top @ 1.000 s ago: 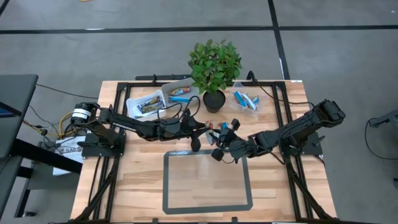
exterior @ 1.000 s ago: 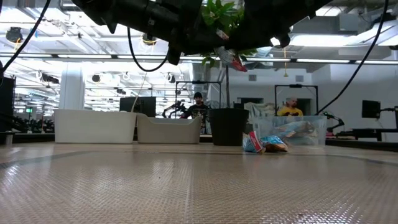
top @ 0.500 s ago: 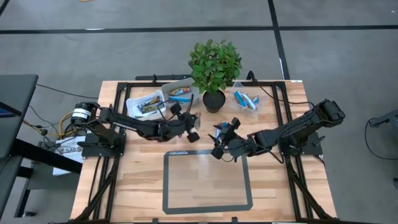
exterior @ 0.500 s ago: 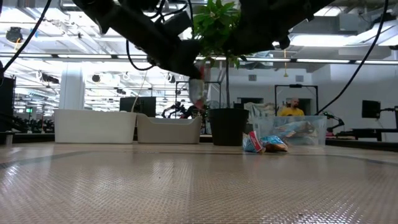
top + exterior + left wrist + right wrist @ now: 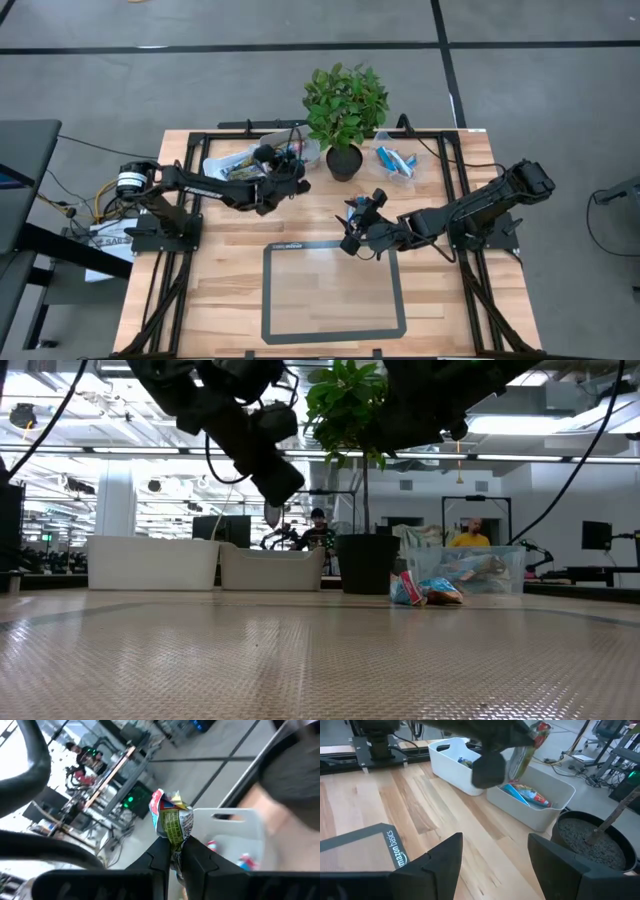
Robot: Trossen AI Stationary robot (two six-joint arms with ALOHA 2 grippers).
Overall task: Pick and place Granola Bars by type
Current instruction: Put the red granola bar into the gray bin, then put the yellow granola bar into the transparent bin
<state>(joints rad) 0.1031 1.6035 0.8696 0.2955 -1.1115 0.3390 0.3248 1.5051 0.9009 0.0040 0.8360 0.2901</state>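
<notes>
L arm (image 5: 283,172) carried bar (image 5: 172,822) back over white tubs (image 5: 262,155).

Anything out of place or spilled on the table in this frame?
Yes: two granola bars lie loose on the table beside the clear tub, not sorted. Otherwise, the left end effector grips a bar over the white bins; the right end effector hangs open.

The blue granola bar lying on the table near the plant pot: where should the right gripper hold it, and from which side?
Likely across its narrow middle, from above: the blue bar lies low on the table, an orange bar against it, so its top is freest. The right gripper is open nearby.
</notes>
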